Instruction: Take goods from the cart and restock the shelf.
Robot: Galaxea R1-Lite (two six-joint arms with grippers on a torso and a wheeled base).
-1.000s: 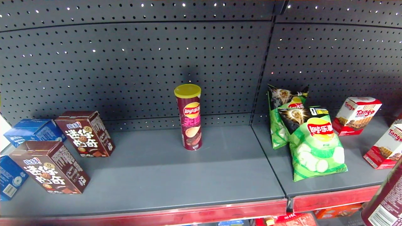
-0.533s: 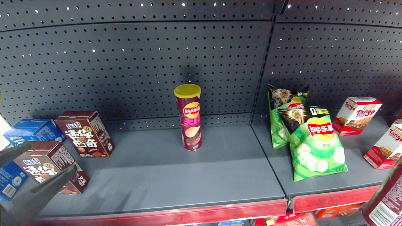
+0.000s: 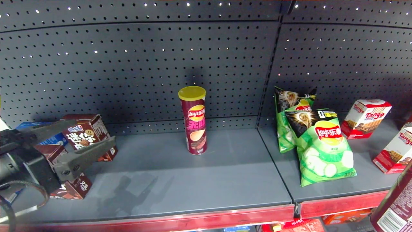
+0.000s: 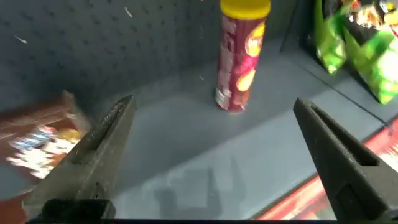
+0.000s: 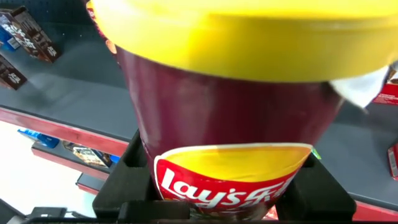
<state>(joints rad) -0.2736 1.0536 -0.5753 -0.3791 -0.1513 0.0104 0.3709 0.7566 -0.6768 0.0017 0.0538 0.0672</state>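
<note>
A maroon chip can with a yellow lid [image 3: 194, 120] stands upright at the back middle of the grey shelf [image 3: 180, 180]; the left wrist view has it too [image 4: 241, 56]. My left gripper [image 3: 95, 130] hovers open and empty at the shelf's left, in front of the brown boxes, its fingers spread wide [image 4: 214, 104]. My right gripper [image 5: 224, 186] is shut on a second maroon chip can [image 5: 230, 124], whose yellow lid faces the camera. That held can [image 3: 394, 206] pokes in at the lower right, below and in front of the shelf edge.
Brown cookie boxes [image 3: 88, 133] and blue boxes [image 3: 48, 138] lie at the left. Two green chip bags [image 3: 322, 148] lean right of the divider, with red-and-white wafer boxes [image 3: 365, 117] beyond. A pegboard wall [image 3: 145, 64] backs the shelf; a red rail [image 3: 193, 219] fronts it.
My left gripper has risen into view from the lower left and moved right, now covering part of the brown and blue boxes. The held can at the lower right has barely shifted.
</note>
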